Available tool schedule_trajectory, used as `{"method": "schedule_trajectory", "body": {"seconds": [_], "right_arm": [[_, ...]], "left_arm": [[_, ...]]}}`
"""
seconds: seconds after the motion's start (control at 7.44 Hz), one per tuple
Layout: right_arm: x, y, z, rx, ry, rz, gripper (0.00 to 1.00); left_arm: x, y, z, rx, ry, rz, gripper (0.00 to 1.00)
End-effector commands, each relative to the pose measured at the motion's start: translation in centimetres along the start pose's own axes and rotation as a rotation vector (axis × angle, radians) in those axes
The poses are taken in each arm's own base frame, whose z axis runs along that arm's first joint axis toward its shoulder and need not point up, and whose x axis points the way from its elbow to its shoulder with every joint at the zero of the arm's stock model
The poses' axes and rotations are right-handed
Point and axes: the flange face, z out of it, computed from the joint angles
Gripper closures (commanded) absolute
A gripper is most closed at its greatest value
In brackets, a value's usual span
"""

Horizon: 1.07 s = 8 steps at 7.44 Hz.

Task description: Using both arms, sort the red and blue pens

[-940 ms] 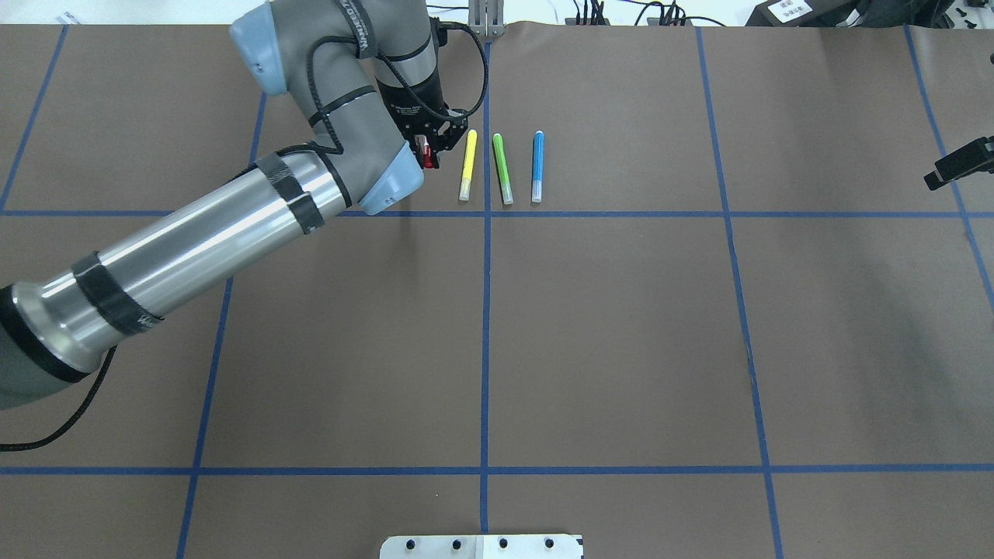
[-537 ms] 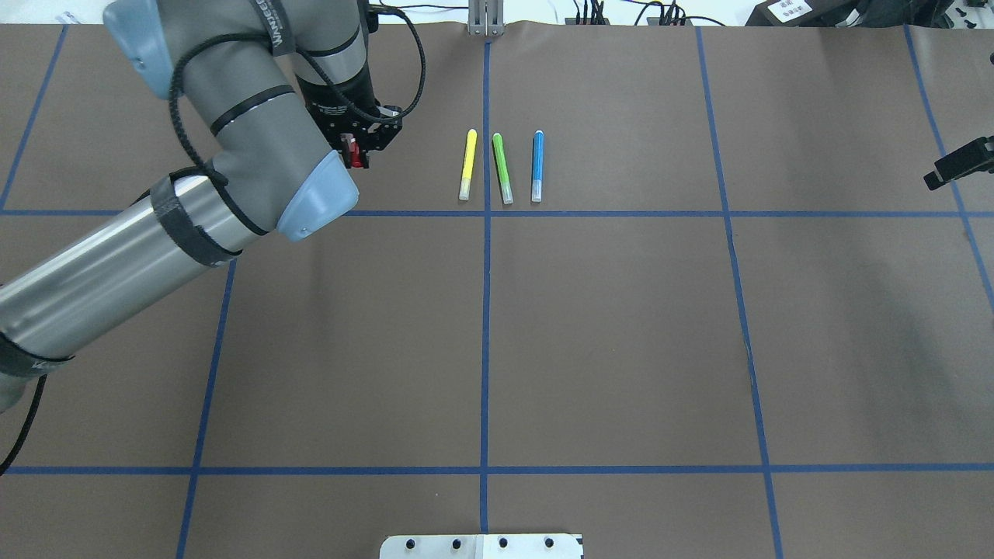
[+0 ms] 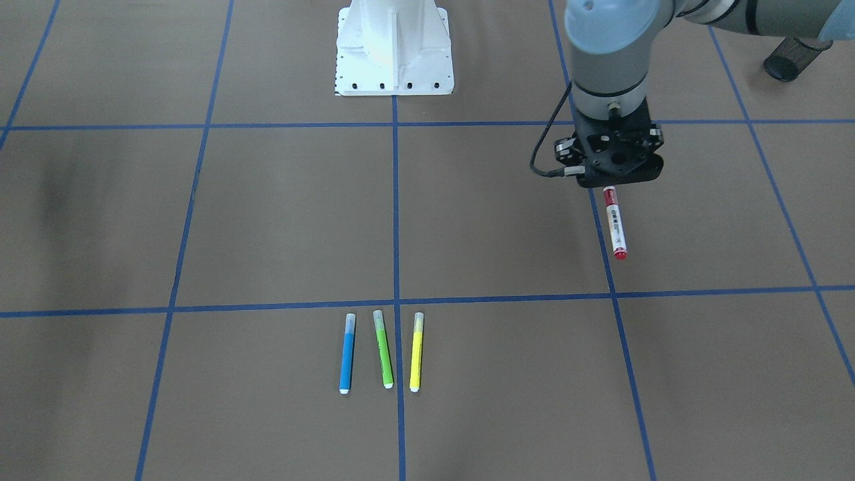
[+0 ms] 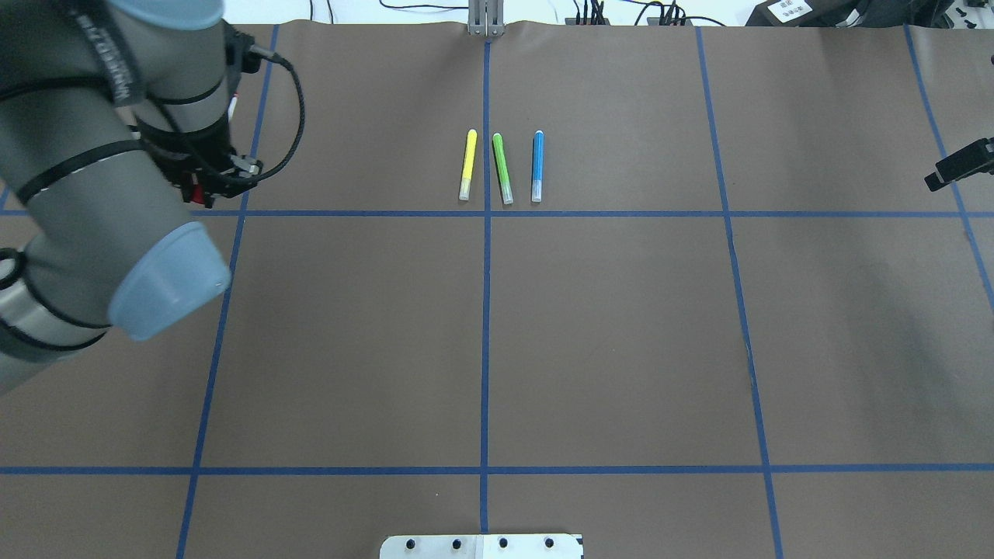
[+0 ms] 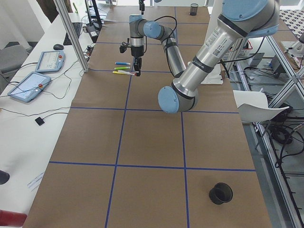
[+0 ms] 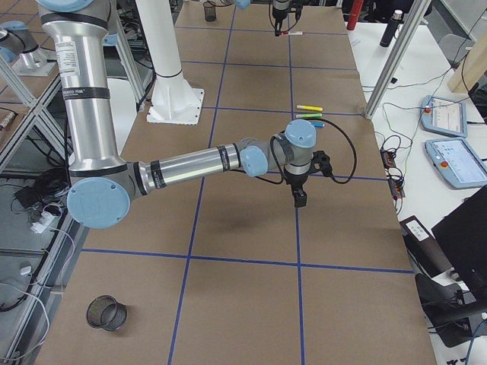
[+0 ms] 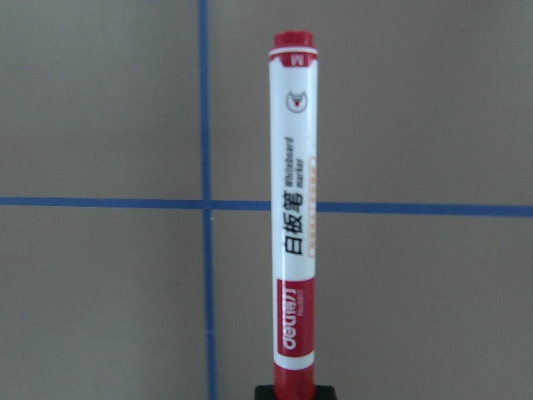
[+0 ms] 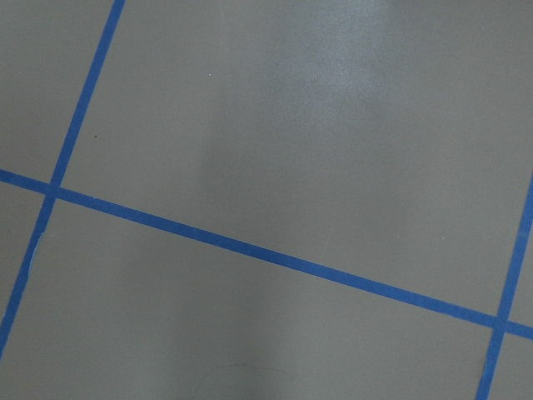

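Observation:
My left gripper (image 3: 611,179) is shut on the red pen (image 3: 614,224), a white barrel with a red cap and a printed label. It holds the pen by one red end, and the pen (image 7: 293,208) points down over a blue tape crossing. In the overhead view this gripper (image 4: 203,190) hangs at the far left. The blue pen (image 4: 537,165) lies flat at the far centre of the table, also seen as the blue pen (image 3: 347,354). The right gripper (image 4: 963,163) shows only as a black part at the right edge, far from the pens. I cannot tell whether it is open or shut.
A yellow marker (image 4: 467,165) and a green marker (image 4: 502,168) lie parallel beside the blue pen. The white pedestal (image 3: 394,50) stands at the robot's side. A black cup (image 5: 221,193) and a mesh cup (image 6: 105,312) stand at the table's ends. Blue tape lines grid the brown cover.
The left arm has swung to the left with the red pen in its gripper, from beside the yellow marker to the left grid line. The other markers and the right gripper have not moved.

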Motion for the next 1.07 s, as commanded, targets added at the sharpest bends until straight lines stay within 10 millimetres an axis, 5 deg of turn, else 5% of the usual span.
{"method": "schedule_trajectory", "body": {"seconds": [0.0, 0.27, 0.54, 0.94], "right_arm": [[0.0, 0.0, 0.0, 0.0, 0.0, 0.0, 0.0], [-0.1, 0.0, -0.1, 0.001, 0.0, -0.001, 0.0], [0.1, 0.1, 0.0, -0.001, 0.0, 0.001, 0.0], [0.1, 0.1, 0.1, -0.002, 0.0, 0.004, 0.0]], "left_arm": [[-8.8, 2.5, 0.6, -0.03, -0.06, 0.09, 1.0], [-15.5, 2.8, -0.2, -0.107, -0.154, 0.238, 1.0], [-25.2, 3.8, 0.9, -0.172, -0.162, 0.299, 1.0], [-38.8, 9.7, 3.1, -0.247, -0.08, 0.239, 1.0]]}}
